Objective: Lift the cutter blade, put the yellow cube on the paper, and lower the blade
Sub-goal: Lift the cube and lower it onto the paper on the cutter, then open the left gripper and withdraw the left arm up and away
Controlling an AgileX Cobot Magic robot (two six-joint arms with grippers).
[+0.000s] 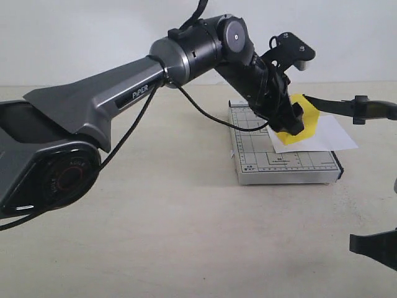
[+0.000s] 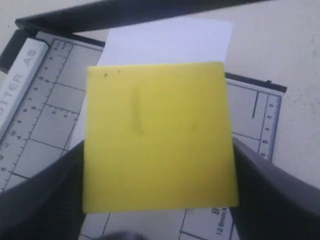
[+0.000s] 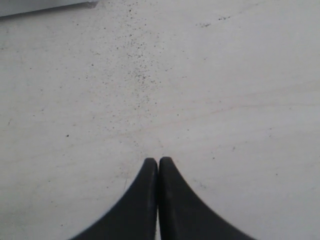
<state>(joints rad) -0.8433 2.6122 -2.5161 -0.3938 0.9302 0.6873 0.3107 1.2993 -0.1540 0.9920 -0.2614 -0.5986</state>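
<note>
Left gripper (image 1: 290,121) is clamping the yellow cube (image 2: 157,135) right over the paper (image 1: 329,133) on the cutter base (image 1: 260,158); I'm reading the gripper as tilted. Cutter blade (image 1: 335,104) is standing raised just right. Right gripper (image 3: 158,165) is idling pinched shut over the counter (image 3: 225,100).

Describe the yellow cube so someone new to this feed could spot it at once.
Find the grey gridded cutter base on the pale table; in the exterior view a white paper covers its right part. Over that paper the left gripper clamps the yellow cube between its dark fingers. It is the only bright yellow thing in view, among white, grey and black.
</note>
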